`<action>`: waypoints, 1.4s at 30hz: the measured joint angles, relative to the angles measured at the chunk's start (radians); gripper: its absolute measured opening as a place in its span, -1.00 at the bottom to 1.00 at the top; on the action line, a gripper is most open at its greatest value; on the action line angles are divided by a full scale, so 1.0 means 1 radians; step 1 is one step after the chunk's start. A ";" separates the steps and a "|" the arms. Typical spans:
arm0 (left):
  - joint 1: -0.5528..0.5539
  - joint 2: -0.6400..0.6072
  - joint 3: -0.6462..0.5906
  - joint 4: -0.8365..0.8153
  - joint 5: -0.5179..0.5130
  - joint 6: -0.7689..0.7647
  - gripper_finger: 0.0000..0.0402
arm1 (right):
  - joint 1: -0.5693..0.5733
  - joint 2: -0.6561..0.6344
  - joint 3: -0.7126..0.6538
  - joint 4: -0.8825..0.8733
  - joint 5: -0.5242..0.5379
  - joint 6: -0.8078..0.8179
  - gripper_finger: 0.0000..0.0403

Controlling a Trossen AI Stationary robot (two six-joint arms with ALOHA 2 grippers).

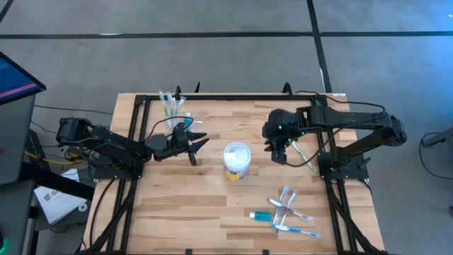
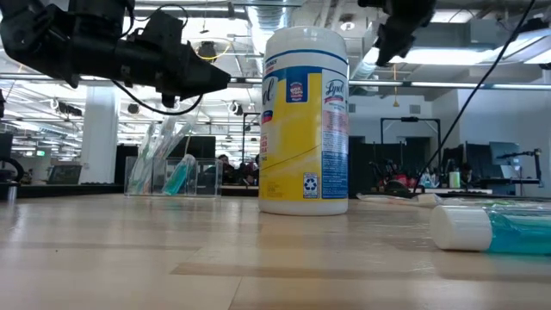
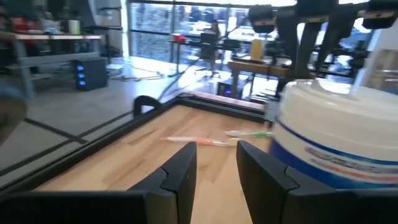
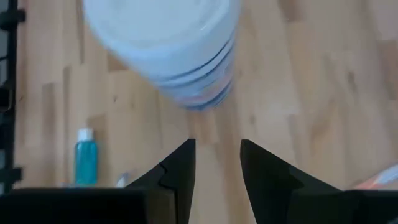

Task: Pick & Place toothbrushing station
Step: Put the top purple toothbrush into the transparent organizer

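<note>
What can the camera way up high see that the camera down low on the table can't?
Only the high view shows the pile of toothbrushes lying on the table and both whole arms. Only the low view shows the yellow label on the tub clearly and the room behind. Both show the tub, the see-through organiser stand and the teal bottle.

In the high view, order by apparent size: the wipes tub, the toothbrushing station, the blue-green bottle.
1. Wipes tub.
2. Toothbrushing station, roughly; being see-through and partly behind the left arm, its outline is unsure, so its rank against the tub is uncertain.
3. Blue-green bottle, clearly smallest.
</note>
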 joint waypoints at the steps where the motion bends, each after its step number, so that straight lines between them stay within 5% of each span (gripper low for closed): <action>1: -0.003 0.000 0.000 0.001 0.014 0.001 -0.46 | 0.017 0.000 0.000 -0.013 0.000 0.017 -0.41; 23: -0.009 0.000 0.000 0.001 0.104 -0.007 -0.46 | 0.457 0.033 -0.003 -0.102 0.111 0.457 -0.41; 42: -0.009 0.000 0.000 0.020 0.104 -0.003 -0.46 | 0.738 0.300 -0.001 -0.159 0.127 0.784 -0.41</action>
